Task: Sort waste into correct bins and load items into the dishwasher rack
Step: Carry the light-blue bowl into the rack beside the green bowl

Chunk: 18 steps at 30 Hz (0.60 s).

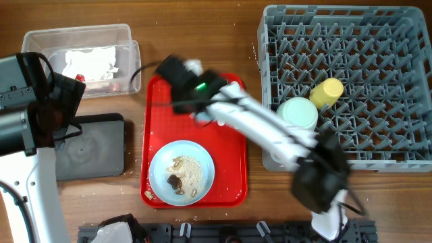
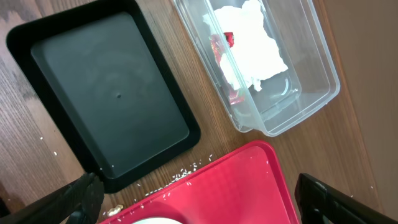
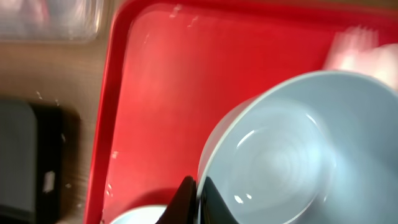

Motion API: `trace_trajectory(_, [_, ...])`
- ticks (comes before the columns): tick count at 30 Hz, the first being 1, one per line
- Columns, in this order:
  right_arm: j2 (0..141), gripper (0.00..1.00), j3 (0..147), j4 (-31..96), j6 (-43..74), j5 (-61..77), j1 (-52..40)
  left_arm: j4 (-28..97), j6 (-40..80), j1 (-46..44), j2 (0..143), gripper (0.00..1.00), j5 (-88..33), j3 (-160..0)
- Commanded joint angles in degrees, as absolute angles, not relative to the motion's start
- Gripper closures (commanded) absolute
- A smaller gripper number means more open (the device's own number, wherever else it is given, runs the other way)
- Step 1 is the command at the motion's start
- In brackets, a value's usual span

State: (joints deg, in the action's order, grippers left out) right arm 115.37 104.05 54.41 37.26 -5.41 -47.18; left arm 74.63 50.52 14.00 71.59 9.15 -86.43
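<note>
Two bowls showed: one mint green bowl (image 1: 298,112) at the right and one light blue bowl (image 3: 280,149) over the middle. There was one light blue plate (image 1: 162,158), one yellow cup (image 1: 327,92), one grey rack (image 1: 270,27) and one red tray (image 1: 162,101). Two bins stood at the left: one clear tub (image 1: 40,42) and one black tray (image 1: 94,145). One crumpled wrapper (image 1: 91,63) lay there.

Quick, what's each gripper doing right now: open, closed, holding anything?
Left gripper: open, holding nothing.
Right gripper: closed on the rim of the light blue bowl.
</note>
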Motion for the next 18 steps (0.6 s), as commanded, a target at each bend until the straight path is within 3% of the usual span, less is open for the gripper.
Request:
trace_trajectory(1, [104.33, 0.96, 106.06, 57.43, 32.75, -4.45, -40.32, 74.63, 51.48, 14.26, 71.24, 0.0, 9.91, -86.59])
trace_trajectory(5, [96.77, 0.96, 106.06, 64.4, 30.09, -3.97, -32.86, 74.63, 51.48, 14.26, 71.24, 0.0, 9.91, -86.59])
trace_trajectory(10, [88.18, 0.96, 106.06, 76.86, 26.76, -1.21, -16.1, 74.63, 51.48, 14.26, 71.24, 0.0, 9.91, -86.59])
trace_trajectory(18, [87.0, 0.96, 102.24, 81.76, 8.43, 26.52, 6.74, 74.63, 51.48, 14.26, 71.24, 0.0, 9.91, -86.59])
